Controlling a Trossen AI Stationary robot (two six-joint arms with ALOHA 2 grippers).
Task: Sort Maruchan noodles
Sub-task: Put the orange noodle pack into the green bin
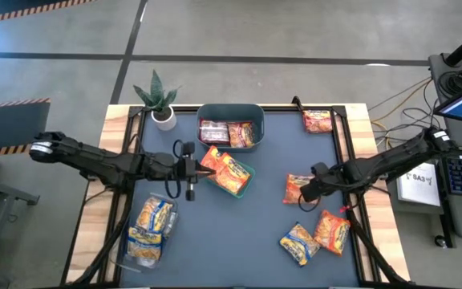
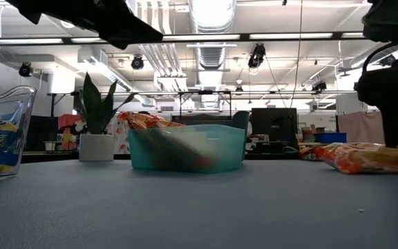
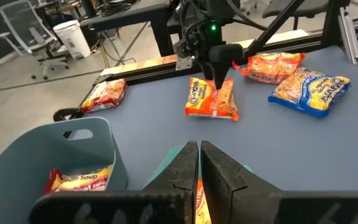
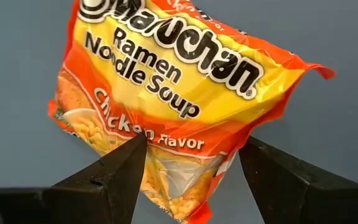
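On the table's [image 1: 239, 241] left side a clear bin [image 1: 149, 231] holds the yellow-and-blue packets [image 1: 152, 221]. Just right of it the left gripper [image 1: 189, 168] hovers by the green tray [image 1: 245, 172], its jaws pressed together and holding nothing; the tray carries orange packets [image 1: 227, 170]. Behind it the tub [image 1: 229, 126] holds the dark red ones [image 1: 215, 132].

Right of centre, the right gripper [image 4: 191, 165] stands with jaws spread, one on each side of an orange chicken packet [image 4: 173, 93] lying flat on the table. The risk here, as I judge it, is the grip: the crinkly wrapper is slick and puffed with air, so closing on one corner could let it slide out or dangle and drop on the way to the tray. Coming down too hard could crush the noodle block.

The left arm waits right beside the tray, so a delivery there could bring the two arms together.

Further right, three more packets lie loose: one near the far corner [image 1: 318, 121] and two near the front edge, orange [image 1: 333, 230] and yellow-blue [image 1: 299, 243].
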